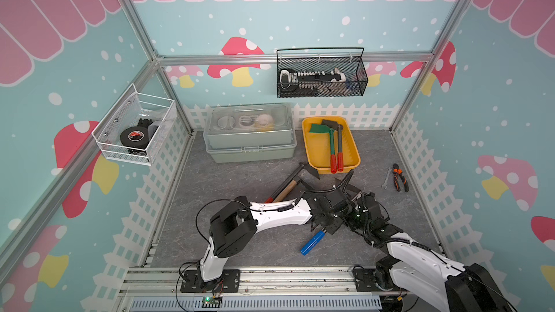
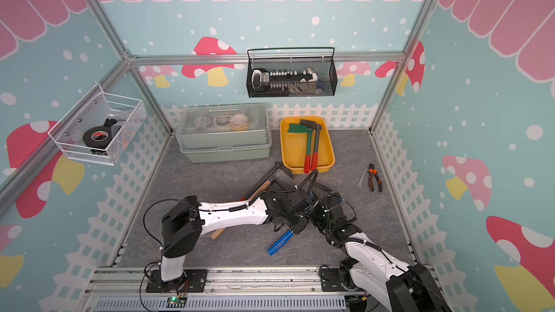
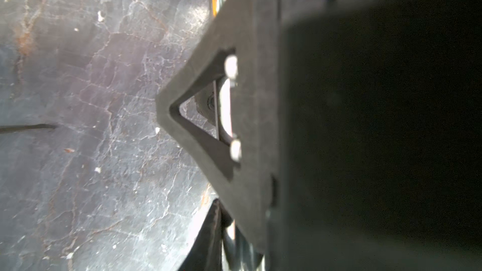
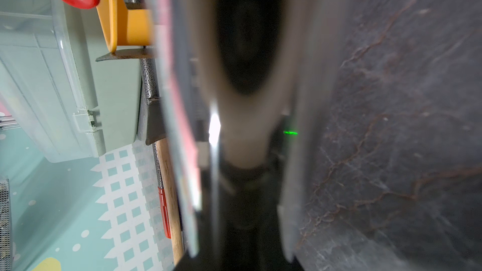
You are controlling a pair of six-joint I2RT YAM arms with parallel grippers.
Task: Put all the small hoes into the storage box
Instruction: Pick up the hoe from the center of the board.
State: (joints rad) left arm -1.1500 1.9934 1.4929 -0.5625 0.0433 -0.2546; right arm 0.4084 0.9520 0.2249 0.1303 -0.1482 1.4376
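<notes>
Left end effector (image 1: 323, 229) on blue, cylindrical-handled small hoe (image 1: 312, 243).

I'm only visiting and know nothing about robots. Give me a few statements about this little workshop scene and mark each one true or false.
1. The yellow tray holds two red-gripped tools. True.
2. The grey-green case has its lid open. False: the lid is shut.
3. The pliers lie in the yellow tray. False: they lie on the table beside a wrench.
4. A black tape roll sits in the white mesh basket on the wall. True.
</notes>
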